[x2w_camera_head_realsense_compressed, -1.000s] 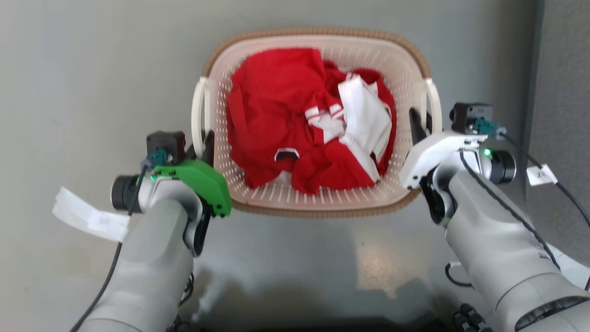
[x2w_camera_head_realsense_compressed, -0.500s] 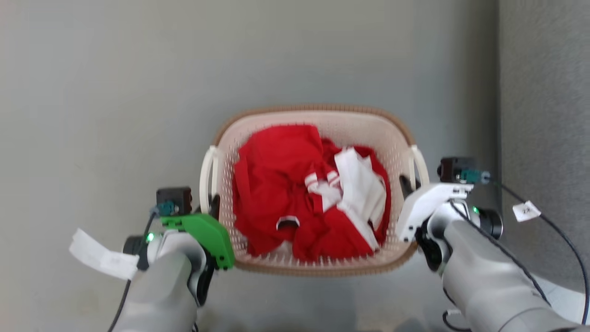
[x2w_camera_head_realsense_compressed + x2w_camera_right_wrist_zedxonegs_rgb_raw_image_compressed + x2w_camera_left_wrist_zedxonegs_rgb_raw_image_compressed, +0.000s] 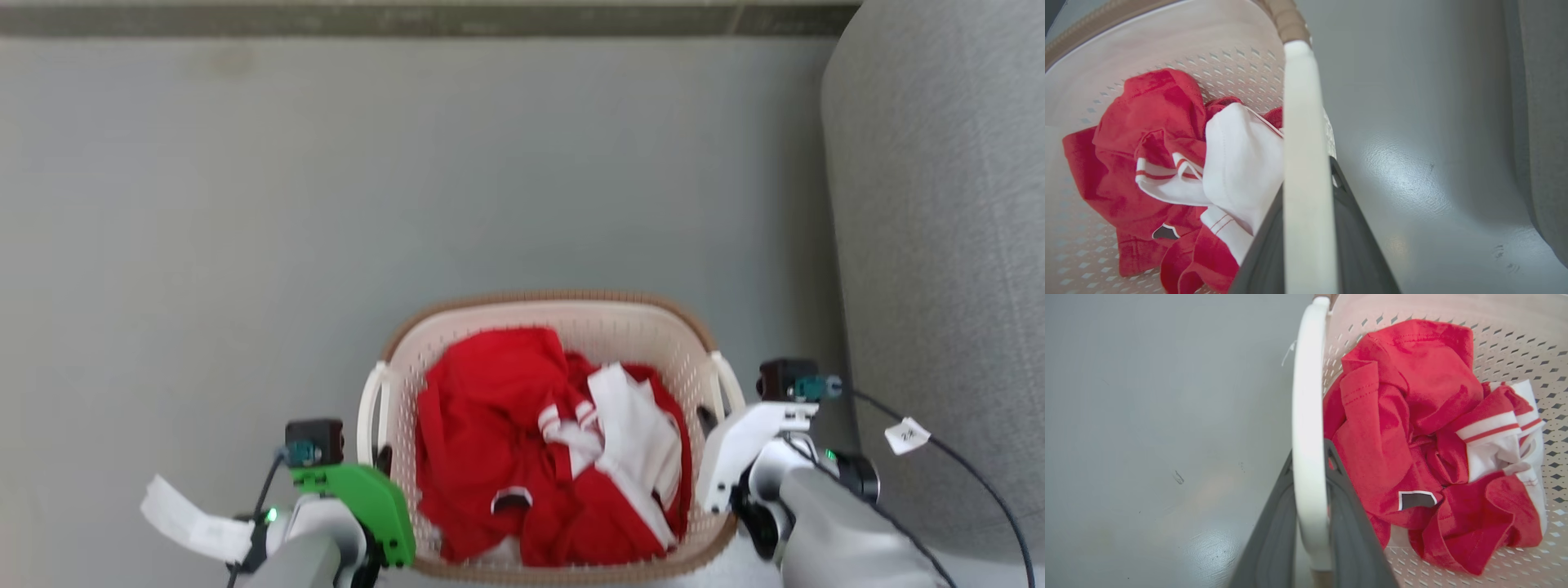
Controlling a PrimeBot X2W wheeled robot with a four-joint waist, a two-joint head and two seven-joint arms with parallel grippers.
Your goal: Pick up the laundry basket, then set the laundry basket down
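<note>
The left end effector [image 3: 1309,454] pinches a white side handle [image 3: 1306,388], with one dark finger pressed on each face of it. The right end effector [image 3: 1308,176] clamps the opposite handle [image 3: 1300,106] the same way. Between the two end effectors is the laundry basket [image 3: 555,299]; whether it touches the floor [image 3: 245,204] cannot be told. Inside it, a crumpled red garment [image 3: 482,425] lies nearer the left end effector and a white garment [image 3: 641,433] nearer the right. Outward of the right end effector stands a grey fabric-covered block [image 3: 939,245].
</note>
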